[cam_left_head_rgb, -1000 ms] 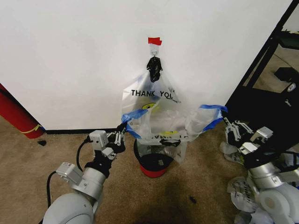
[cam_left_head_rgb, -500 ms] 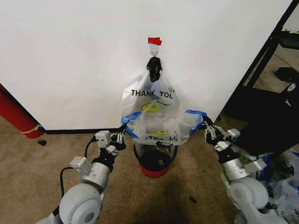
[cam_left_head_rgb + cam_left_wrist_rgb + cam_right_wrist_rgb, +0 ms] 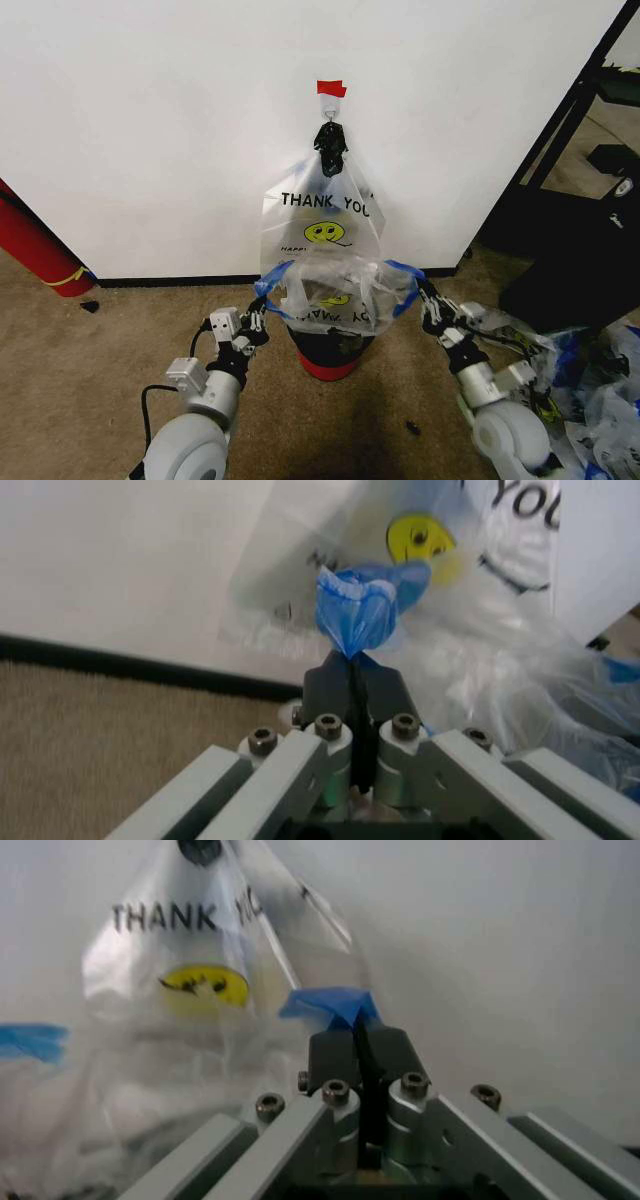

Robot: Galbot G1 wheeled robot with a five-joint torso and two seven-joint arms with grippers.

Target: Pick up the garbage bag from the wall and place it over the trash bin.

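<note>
Since earlier, both grippers were lowered | left gripper (image 3: pixel 262 312): jaws clamped on blue handle (image 3: pixel 362 615) | garbage bag (image 3: pixel 335 296): mouth stretched left-right over trash bin (image 3: pixel 330 350) | right gripper (image 3: pixel 425 298): jaws clamped on other handle (image 3: pixel 332 1003)

Garbage bag (image 3: pixel 335 292): thin clear crinkly plastic with blue patches at both sides; spread open low in front of the wall, its mouth stretched wide just above the trash bin, blue handles pulled out to left and right; black print partly legible through the folds. Wall (image 3: pixel 150 130): plain white, black baseboard along the carpet. Trash bin (image 3: pixel 332 350): small, round, black wire mesh on a red base; upright on the carpet close to the wall, rim overlapped by the garbage bag.
</note>
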